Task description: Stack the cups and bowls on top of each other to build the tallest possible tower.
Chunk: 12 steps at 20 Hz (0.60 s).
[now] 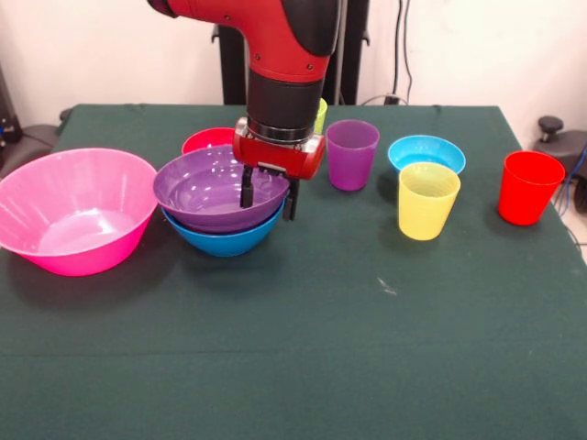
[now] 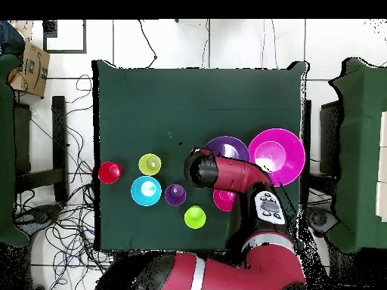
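The bench (image 1: 303, 357) is covered in a matt dark green cloth. On it the large purple bowl (image 1: 206, 188), smooth glossy plastic with faint ribs inside, sits nested in the medium blue bowl (image 1: 225, 240); this pair is the tower so far. The gripper (image 1: 268, 199) hangs at the purple bowl's rim, its two black fingers (image 1: 246, 188) spread, one inside the bowl and one outside the rim, so they straddle the wall. Whether they touch it cannot be told.

Just beside the pair, toward one end of the bench, stands the very large pink bowl (image 1: 75, 220), translucent and finely ribbed. A small red bowl (image 1: 206, 140) shows behind the purple one, partly hidden.

The cups are tapered tumblers with ribbed sides. The translucent purple cup (image 1: 352, 154) stands next to the arm, the lime green cup (image 1: 320, 115) behind it and mostly hidden. The light blue bowl (image 1: 426, 154) is touching or just behind the yellow cup (image 1: 427, 200). The red cup (image 1: 529, 187) stands apart near the bench's other end.

No writing on the cups or bowls can be read.
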{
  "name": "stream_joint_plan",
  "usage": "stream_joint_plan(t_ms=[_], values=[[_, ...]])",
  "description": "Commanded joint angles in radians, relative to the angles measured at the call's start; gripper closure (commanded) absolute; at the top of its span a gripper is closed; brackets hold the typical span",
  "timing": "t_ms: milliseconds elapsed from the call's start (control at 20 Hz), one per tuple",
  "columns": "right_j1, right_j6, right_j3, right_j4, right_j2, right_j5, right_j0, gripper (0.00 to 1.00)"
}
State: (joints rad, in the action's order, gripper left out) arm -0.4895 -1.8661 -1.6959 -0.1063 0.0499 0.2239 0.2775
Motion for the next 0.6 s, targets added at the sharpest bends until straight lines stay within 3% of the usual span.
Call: stream_joint_plan(t_ms=[50,300,600], values=[[0.144,-0.072,0.036,-0.031,-0.113,-0.059,0.016,0.00],[0.092,-0.039,-0.003,-0.036,-0.149,-0.011,0.044,0.00],[0.092,0.008,-0.051,-0.056,-0.270,-0.024,0.139,0.00]])
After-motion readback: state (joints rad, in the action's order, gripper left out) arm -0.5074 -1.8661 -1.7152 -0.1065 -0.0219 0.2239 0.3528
